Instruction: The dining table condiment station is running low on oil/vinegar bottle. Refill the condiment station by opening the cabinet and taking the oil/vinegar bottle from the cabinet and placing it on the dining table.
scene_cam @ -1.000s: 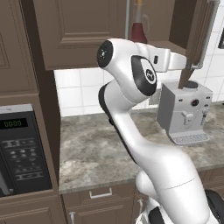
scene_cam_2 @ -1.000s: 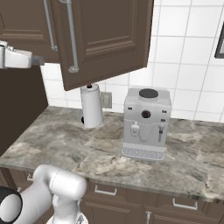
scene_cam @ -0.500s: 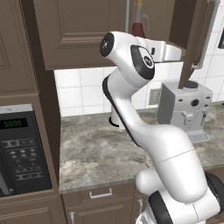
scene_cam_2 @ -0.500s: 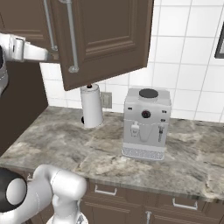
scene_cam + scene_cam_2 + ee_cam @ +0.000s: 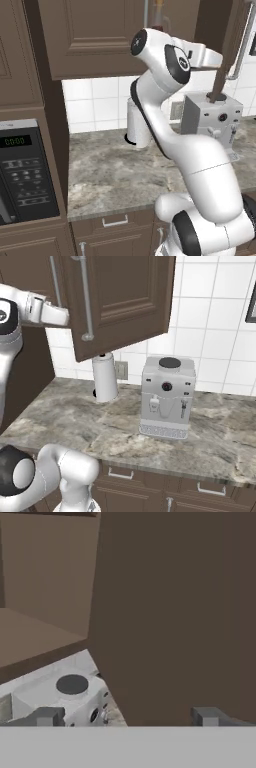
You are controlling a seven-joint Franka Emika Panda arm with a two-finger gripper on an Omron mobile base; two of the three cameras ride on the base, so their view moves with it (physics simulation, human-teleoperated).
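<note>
Cabinet: dark brown wood wall unit above the bench, raised-panel doors with long vertical silver bar handles. I see its right door swung out toward me, well ajar, over the coffee machine; the left door sits shut, flush with the frame.

Oil/vinegar bottle: I make out a thin neck and dark-red body standing upright inside the cabinet, just behind the shut door's edge. The rest is hidden; I cannot tell more.
</note>
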